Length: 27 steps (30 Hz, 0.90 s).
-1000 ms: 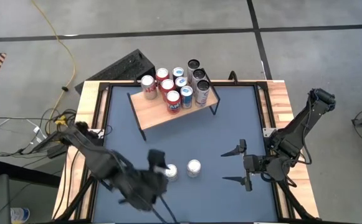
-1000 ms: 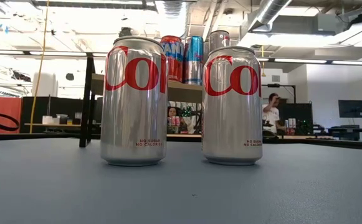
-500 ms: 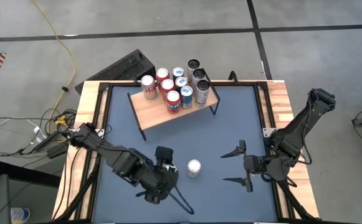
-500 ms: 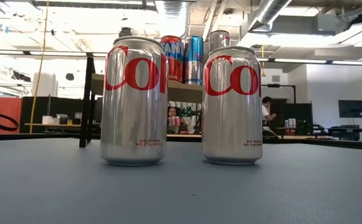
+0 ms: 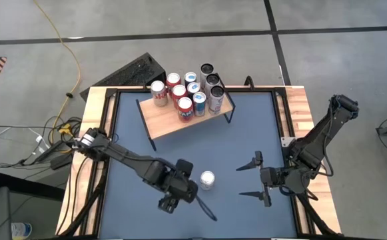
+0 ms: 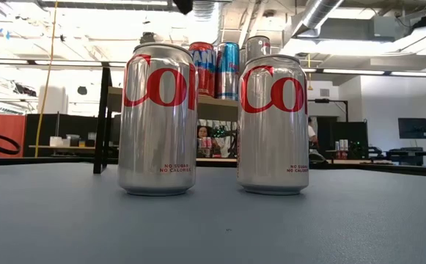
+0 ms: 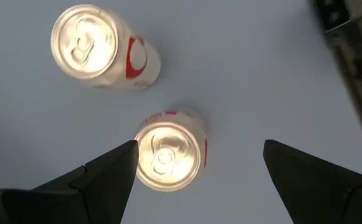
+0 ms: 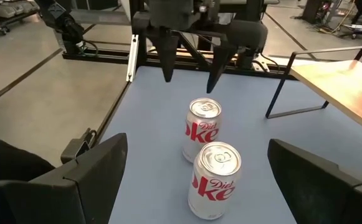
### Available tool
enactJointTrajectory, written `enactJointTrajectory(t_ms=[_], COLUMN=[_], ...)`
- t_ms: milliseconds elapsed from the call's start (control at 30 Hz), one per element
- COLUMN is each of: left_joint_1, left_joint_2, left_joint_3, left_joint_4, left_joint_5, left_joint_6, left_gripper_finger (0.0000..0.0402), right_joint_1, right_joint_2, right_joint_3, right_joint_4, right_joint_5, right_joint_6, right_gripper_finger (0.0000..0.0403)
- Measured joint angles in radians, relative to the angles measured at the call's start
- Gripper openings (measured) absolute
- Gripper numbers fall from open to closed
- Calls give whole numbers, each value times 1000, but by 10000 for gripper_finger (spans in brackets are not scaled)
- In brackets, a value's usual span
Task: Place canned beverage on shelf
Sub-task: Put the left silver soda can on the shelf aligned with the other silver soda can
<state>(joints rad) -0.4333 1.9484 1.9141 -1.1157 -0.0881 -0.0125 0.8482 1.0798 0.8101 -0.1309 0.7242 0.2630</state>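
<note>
Two silver Diet Coke cans stand upright on the blue table, side by side. The right can point(image 5: 207, 179) shows in the high view. The left can point(image 8: 204, 126) is hidden there under my left gripper point(image 8: 190, 84). That gripper hangs open above the left can point(image 7: 168, 155), fingers pointing down, touching nothing. My right gripper point(image 5: 256, 177) is open and empty to the right of the cans. The shelf point(image 5: 173, 123), a light wooden board on black legs, stands at the far side.
Several cans point(image 5: 188, 93) stand upright on the shelf's far right part; its near left part is bare. Wooden rails point(image 5: 100, 107) and a black frame border the table. Open blue surface lies between the cans and the shelf.
My left gripper has moved down toward the table, over the left can, which it now covers in the high view. A fingertip now shows at the top of the low view. Both cans have stayed in place.
</note>
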Motion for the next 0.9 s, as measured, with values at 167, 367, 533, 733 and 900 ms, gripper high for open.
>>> enactJointTrajectory(t_ms=[167, 367, 533, 733, 900], left_joint_1=[48, 73, 87, 124, 135], left_joint_2=[-40, -66, -66, -66, -66], left_joint_3=[-65, -122, -163, -213, -263], left_joint_4=[25, 116, 145, 176, 229], left_joint_5=[25, 51, 136, 142, 163], left_joint_6=[50, 138, 201, 204, 237], left_gripper_finger=[334, 334, 334, 334, 334], right_joint_1=[0, 0, 0, 0, 0], right_joint_2=[0, 0, 0, 0, 0], right_joint_3=[0, 0, 0, 0, 0], right_joint_4=[2, 0, -4, -4, -5], right_joint_5=[0, 0, 0, 0, 0], right_joint_6=[0, 0, 0, 0, 0], right_gripper_finger=[380, 380, 380, 380, 380])
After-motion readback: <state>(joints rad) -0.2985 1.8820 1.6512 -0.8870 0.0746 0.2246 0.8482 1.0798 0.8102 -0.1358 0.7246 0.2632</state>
